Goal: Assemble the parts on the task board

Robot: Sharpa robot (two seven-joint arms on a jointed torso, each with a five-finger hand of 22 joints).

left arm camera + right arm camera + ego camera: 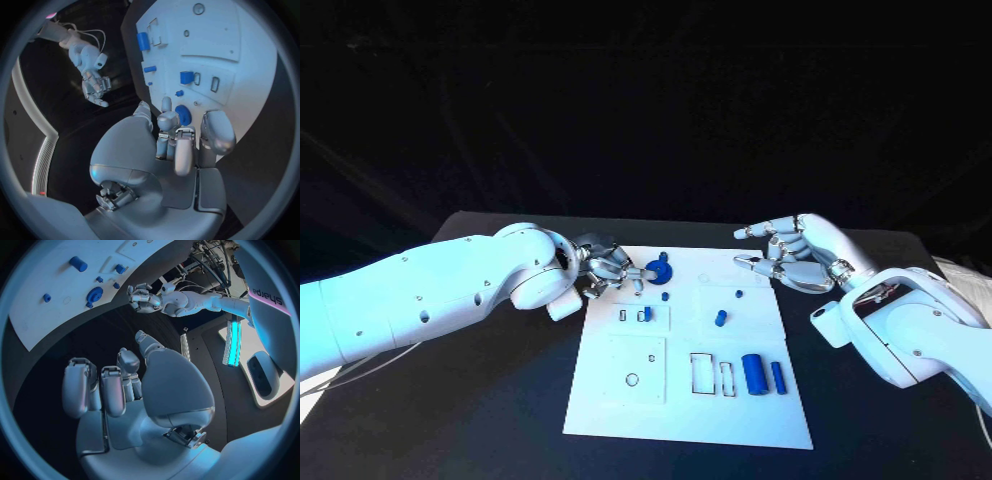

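Left hand (600, 265) empty, fingers nearly closed, fingertips just beside round blue part (658, 270) on task board (689, 420).

One word can be read: "sharpa", printed in dark letters on a pale pink band (270, 299) that is seen at the edge of the right wrist view, on a white curved surface. No letters are cut off by the bend of the picture, so the whole word is clear. No other text, number, label or sign can be made out on the task board (689, 400), on its blue parts (754, 373) or on the black table (488, 420).
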